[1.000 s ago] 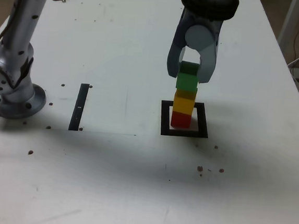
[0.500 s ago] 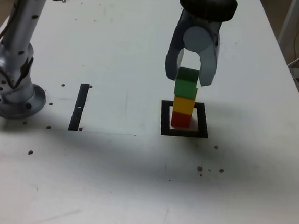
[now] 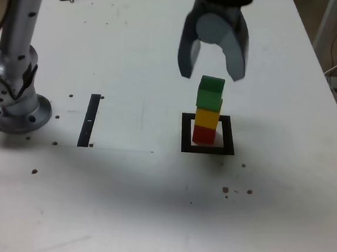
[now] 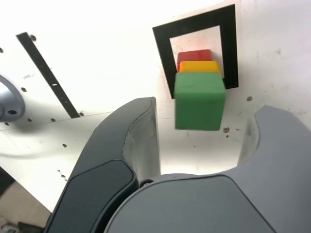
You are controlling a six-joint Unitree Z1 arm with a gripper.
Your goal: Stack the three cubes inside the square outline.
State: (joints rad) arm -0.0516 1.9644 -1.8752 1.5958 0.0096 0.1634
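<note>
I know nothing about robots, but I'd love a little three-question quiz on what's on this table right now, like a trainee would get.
1. True or false: the end effector is clamped on the green cube.
2. From bottom to top, name the colour order of the stack.
3. Where does the stack stand? A) on the thin black strip; B) inside the square outline; C) beside the robot base.

Key:
1. False. Its jaws stand apart above the green cube, touching nothing.
2. Red cube, yellow cube, green cube.
3. B.
</note>
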